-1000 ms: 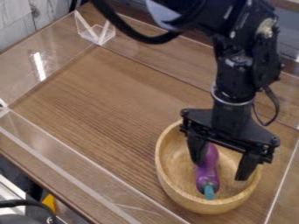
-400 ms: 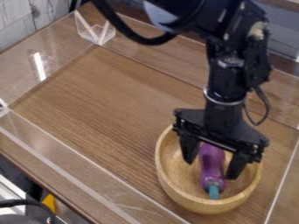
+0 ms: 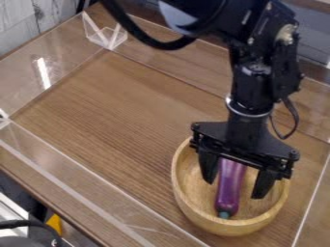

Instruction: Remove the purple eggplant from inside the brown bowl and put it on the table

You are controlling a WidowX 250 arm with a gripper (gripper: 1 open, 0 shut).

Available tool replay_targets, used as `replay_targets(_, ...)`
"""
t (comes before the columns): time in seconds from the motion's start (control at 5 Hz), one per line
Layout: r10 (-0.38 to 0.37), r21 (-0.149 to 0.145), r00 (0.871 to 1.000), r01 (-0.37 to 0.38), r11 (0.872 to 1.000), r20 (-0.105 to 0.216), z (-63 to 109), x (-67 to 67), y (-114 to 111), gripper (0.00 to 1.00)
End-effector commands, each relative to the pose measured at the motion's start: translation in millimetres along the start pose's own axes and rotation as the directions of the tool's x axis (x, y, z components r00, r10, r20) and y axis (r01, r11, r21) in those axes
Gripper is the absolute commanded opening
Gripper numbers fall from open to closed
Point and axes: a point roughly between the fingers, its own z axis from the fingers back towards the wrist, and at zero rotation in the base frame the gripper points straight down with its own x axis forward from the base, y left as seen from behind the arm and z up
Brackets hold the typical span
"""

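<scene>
The table (image 3: 116,116) is seen as a wood-grain top bordered by low clear walls, with plenty of bare surface up and to the left of the bowl (image 3: 191,193). The bowl is set near the lower right corner, close to the front wall; if it is nudged or dragged during a lift, it could be pushed against that wall or tipped on its thick rim.

The gripper (image 3: 238,180) is held pointing straight down inside the bowl, its jaws spread wide, one finger on each side of the eggplant (image 3: 229,186). Nothing is gripped yet.

The eggplant is lying in the bowl's hollow, lengthwise between the fingers, its stem end toward the near rim. Whether the fingertips are touching the bowl floor cannot be told.

Several failures are judged possible. The glossy, rounded skin could be squeezed out of the closing jaws, so that the eggplant is shot along the bowl. A grip taken too high could be lost on the lift. A fingertip pressed into the curved wood could be caught, and the bowl carried up with it.
</scene>
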Motion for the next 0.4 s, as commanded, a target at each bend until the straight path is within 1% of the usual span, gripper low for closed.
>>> replay_targets(0.0, 0.004, -0.034, 0.998, -0.002, 0.999, 0.069, 9.8, 7.7, -10.0, 1.00)
replay_targets(0.2, 0.016, -0.036, 0.998, -0.013, 0.999, 0.066, 3.7, 9.3, -12.7, 1.00)
